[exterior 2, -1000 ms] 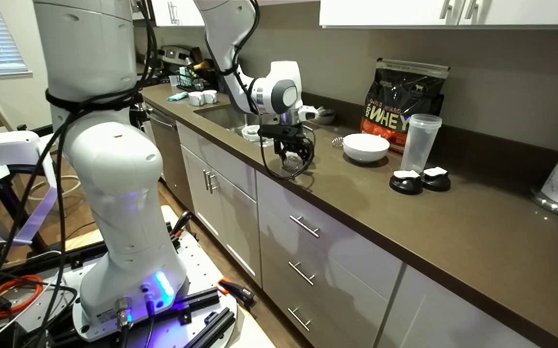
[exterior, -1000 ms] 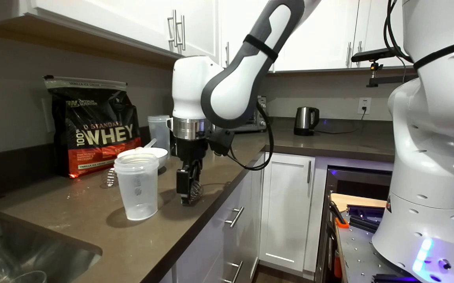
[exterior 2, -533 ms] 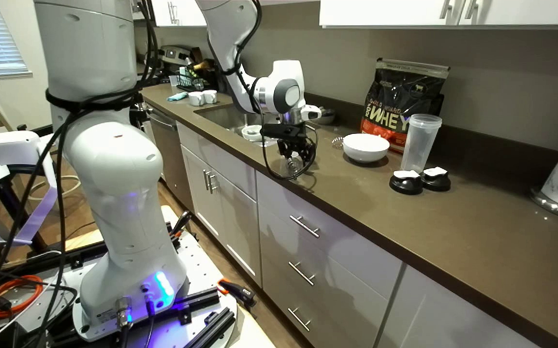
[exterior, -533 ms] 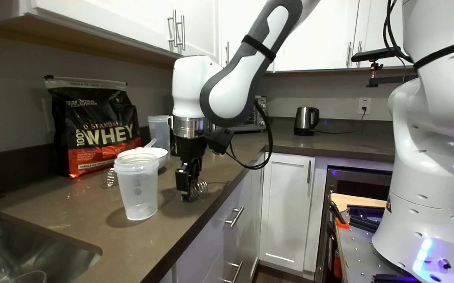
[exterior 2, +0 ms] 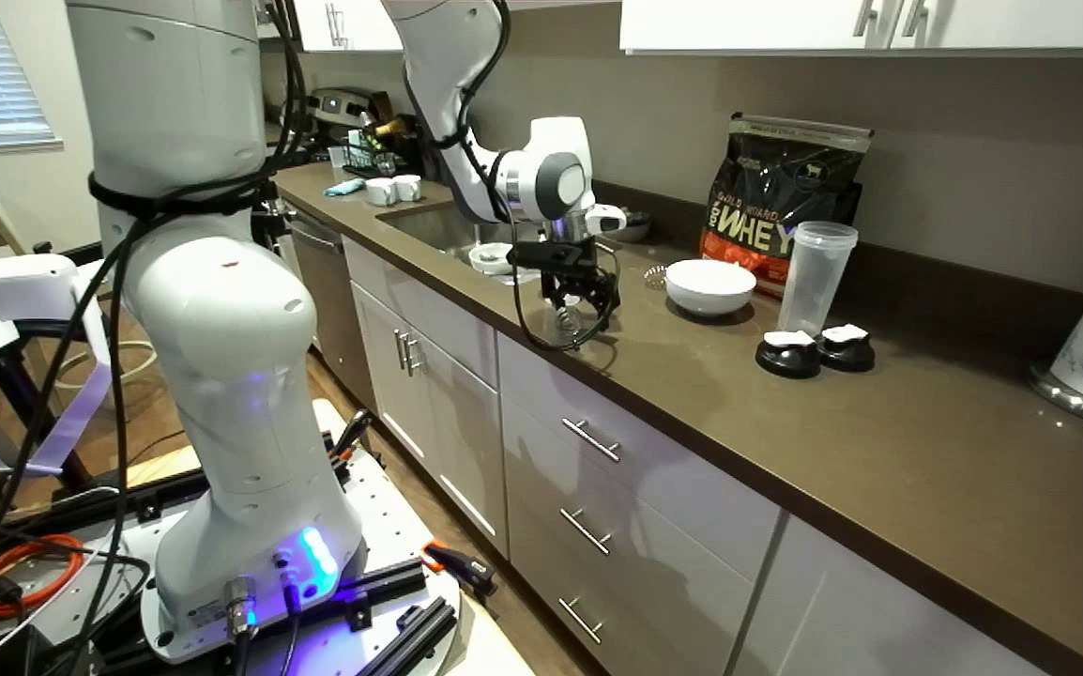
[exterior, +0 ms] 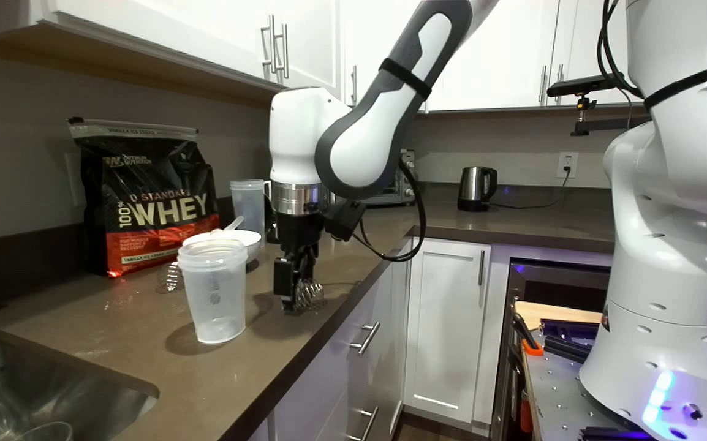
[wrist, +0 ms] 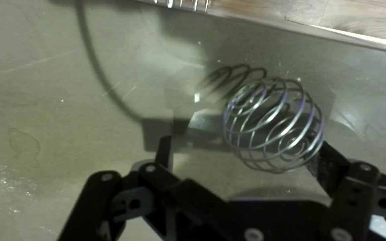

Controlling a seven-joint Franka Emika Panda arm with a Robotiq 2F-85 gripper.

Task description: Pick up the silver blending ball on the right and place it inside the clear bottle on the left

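You have the silver blending ball (wrist: 274, 126) right of centre in the wrist view, apparently resting on the brown countertop (wrist: 79, 144) near its edge, which crosses the top of that view. Your gripper (wrist: 245, 152) stands wide: the gap is clearly broader than the ball, and nothing is clamped in it. The ball sits off to one side, close by the finger (wrist: 330, 165) at lower right; whether they touch, you cannot tell.

Expect it to be light and springy. It is an open coil of bare metal wire, so it should flex under a squeeze, slip along smooth surfaces and roll at a nudge. Centre on it first, or that finger may push it across the countertop before the opposite one arrives. Take it across its widest middle, low enough that several loops bear on each side, and close gently; pinching a single loop would probably let it twist free.

Your clear bottle (exterior: 214, 294) stands upright left of the gripper in an exterior view, so the ball likely needs a high lift over its rim.
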